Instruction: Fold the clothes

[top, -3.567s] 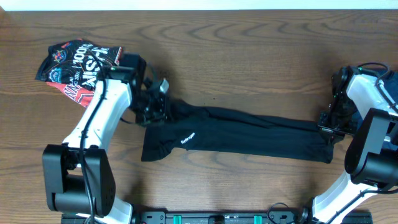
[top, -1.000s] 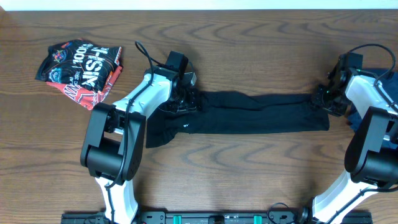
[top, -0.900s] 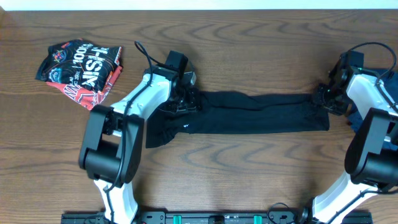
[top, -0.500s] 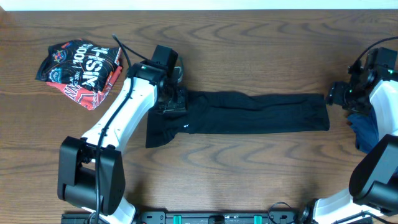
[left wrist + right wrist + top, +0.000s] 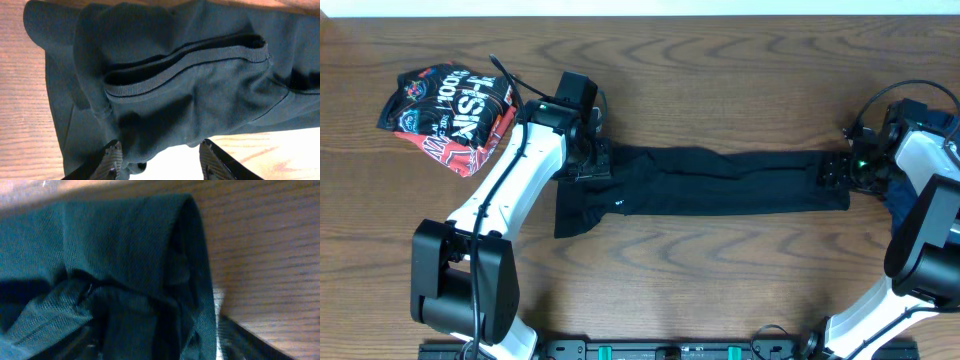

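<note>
Overhead view of the wooden table (image 5: 720,300). The black garment (image 5: 720,185) lies flat at the table's centre as a narrow band, its long axis running from 9 o'clock to 3 o'clock. The wider end, with the ribbed waistband (image 5: 185,70), points to 9 o'clock, and the narrow folded end (image 5: 195,255) points to 3 o'clock. Small white lettering (image 5: 620,203) sits near the 9 o'clock end and is too small to read.

The left gripper (image 5: 588,162) stands over the waistband end. In the left wrist view its fingers (image 5: 112,159) are apart above the cloth and clamp nothing. The right gripper (image 5: 835,170) is at the folded end. In the right wrist view one finger (image 5: 240,340) shows to the side of the hem, and the fingers are spread with the fabric edge lying between them, not pinched.

The printed garment (image 5: 450,112), red, black and white, lies bunched at 10 o'clock, well apart from the black one. Its large white letters cannot be read with confidence. A navy garment (image 5: 900,203) lies at the 3 o'clock edge, partly hidden by the right arm
</note>
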Controlling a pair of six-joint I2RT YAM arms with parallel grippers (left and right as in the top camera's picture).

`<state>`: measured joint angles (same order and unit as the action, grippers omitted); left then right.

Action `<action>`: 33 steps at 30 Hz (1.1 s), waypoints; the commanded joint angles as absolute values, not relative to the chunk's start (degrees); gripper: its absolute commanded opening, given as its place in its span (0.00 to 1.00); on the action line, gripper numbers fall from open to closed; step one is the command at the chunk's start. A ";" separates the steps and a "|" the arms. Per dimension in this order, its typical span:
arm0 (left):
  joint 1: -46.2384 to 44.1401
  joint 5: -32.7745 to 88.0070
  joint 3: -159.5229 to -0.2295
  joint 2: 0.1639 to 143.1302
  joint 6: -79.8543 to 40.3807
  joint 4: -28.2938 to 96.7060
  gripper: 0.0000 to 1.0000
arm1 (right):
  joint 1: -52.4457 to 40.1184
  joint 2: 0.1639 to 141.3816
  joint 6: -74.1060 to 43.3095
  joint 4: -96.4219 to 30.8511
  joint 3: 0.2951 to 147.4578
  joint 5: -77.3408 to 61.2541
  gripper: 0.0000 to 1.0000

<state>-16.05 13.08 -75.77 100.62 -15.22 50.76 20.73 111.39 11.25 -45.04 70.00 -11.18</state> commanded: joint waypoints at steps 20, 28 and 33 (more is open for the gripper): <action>-14.37 12.34 -75.88 100.18 -15.55 51.81 0.52 | 22.06 108.01 1.98 -53.23 81.65 0.51 0.01; -14.37 12.36 -75.88 100.18 -15.57 51.92 0.52 | 8.43 103.57 0.60 -57.01 81.82 0.54 0.01; -14.37 12.36 -75.88 100.18 -15.57 52.29 0.52 | -1.21 105.16 -0.95 -58.08 81.47 0.93 0.01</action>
<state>-14.63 13.08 -75.77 100.62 -15.22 51.92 3.01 104.40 1.56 -57.87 81.01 0.27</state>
